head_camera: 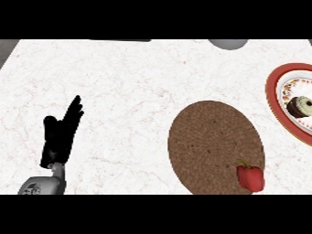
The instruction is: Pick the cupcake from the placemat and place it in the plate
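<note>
Head view showed your left hand (60, 137), fingers straight, resting far left of the cupcake (303, 107) already on the plate (277, 78); you needed only withdraw cleanly.

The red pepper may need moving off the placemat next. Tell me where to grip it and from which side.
Take the red bell pepper across its body, not by the thin green stem on top. It stands at the near right edge of the round woven placemat, so coming from above or from the near right looks best, probably with the right hand, which is out of view. The left hand rests open, far left.
</note>
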Available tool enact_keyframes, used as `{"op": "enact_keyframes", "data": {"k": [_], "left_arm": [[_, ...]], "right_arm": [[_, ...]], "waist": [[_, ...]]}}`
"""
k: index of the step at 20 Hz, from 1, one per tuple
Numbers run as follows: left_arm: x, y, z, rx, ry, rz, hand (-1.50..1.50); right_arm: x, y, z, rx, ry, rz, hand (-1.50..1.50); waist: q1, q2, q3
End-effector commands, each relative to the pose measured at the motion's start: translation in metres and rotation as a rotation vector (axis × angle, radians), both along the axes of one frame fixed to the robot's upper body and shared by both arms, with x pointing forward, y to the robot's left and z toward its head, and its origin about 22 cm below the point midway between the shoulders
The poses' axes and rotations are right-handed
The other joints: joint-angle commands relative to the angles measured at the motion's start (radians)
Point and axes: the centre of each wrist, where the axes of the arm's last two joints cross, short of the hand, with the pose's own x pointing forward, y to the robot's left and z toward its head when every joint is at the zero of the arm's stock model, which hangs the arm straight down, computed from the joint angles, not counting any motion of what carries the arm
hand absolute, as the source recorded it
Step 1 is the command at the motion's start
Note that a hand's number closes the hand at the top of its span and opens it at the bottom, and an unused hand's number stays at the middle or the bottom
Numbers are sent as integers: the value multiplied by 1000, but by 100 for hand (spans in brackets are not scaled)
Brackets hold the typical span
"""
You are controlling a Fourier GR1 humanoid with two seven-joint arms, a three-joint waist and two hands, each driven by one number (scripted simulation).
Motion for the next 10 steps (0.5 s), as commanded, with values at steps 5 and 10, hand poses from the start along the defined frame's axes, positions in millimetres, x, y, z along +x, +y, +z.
{"op": "enact_keyframes", "data": {"k": [5,10], "left_arm": [[-15,-3,-15,5,1,-7,0],[-8,-3,-8,-6,-1,-16,0]], "right_arm": [[-20,-18,9,71,-58,-1,-150],[-21,-19,8,56,-66,-89,-150]], "waist": [[7,-1,2],[12,4,3]]}}
